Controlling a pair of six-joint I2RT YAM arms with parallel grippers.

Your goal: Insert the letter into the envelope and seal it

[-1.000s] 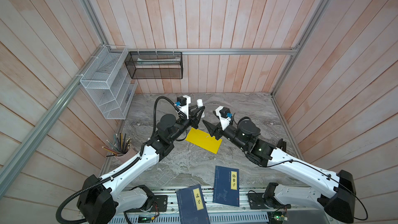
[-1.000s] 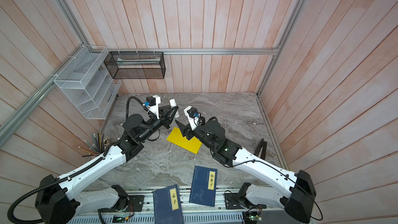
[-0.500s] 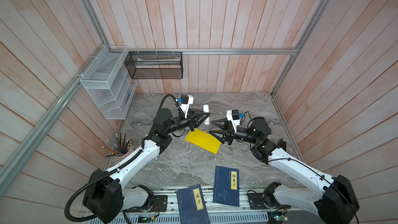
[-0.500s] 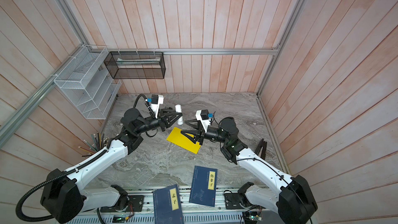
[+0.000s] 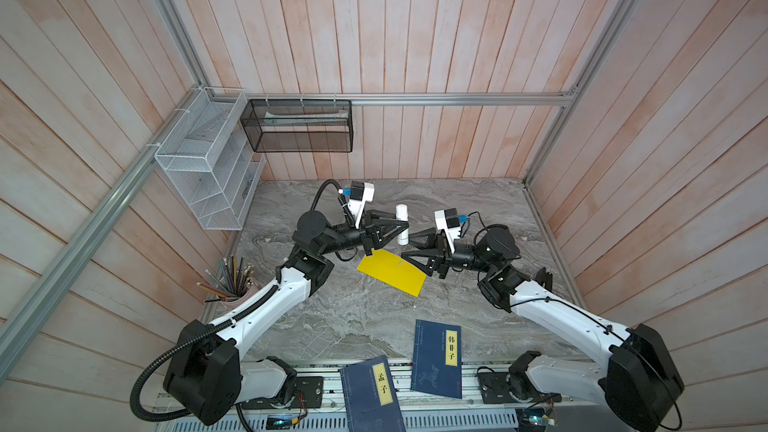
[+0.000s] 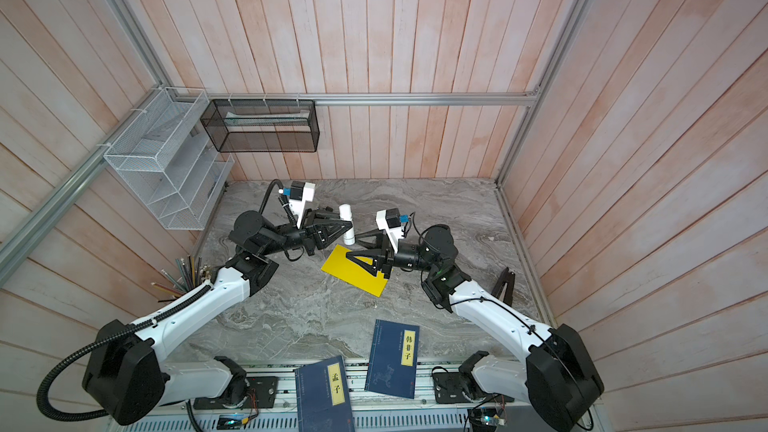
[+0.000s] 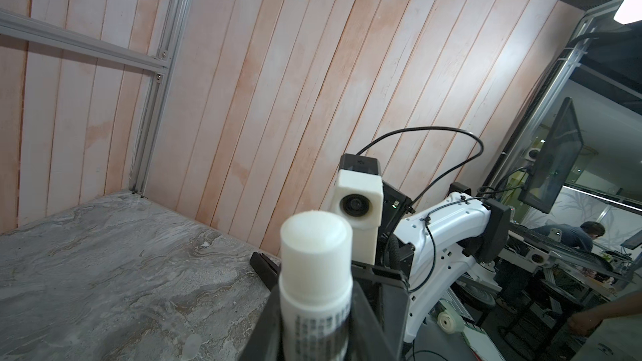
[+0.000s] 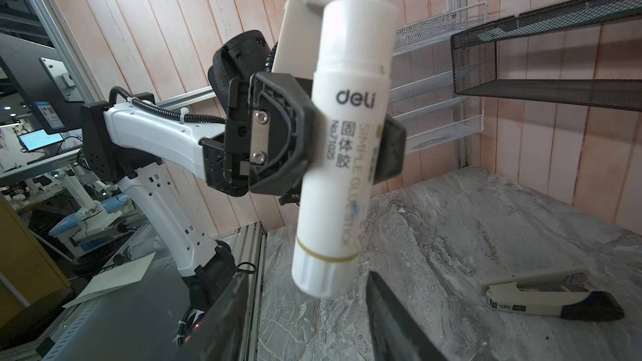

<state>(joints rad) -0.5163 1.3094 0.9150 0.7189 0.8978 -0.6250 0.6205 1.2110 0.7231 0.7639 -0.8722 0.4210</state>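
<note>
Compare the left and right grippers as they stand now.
The left gripper is shut on a white glue stick; the right gripper is open and empty. The left gripper points rightward in both top views, the right gripper leftward. Both are black and hang above the table near the envelope.

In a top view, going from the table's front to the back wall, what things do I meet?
Nearest dark blue book → flat yellow paper envelope → white glue stick → black mesh wall basket.
</note>
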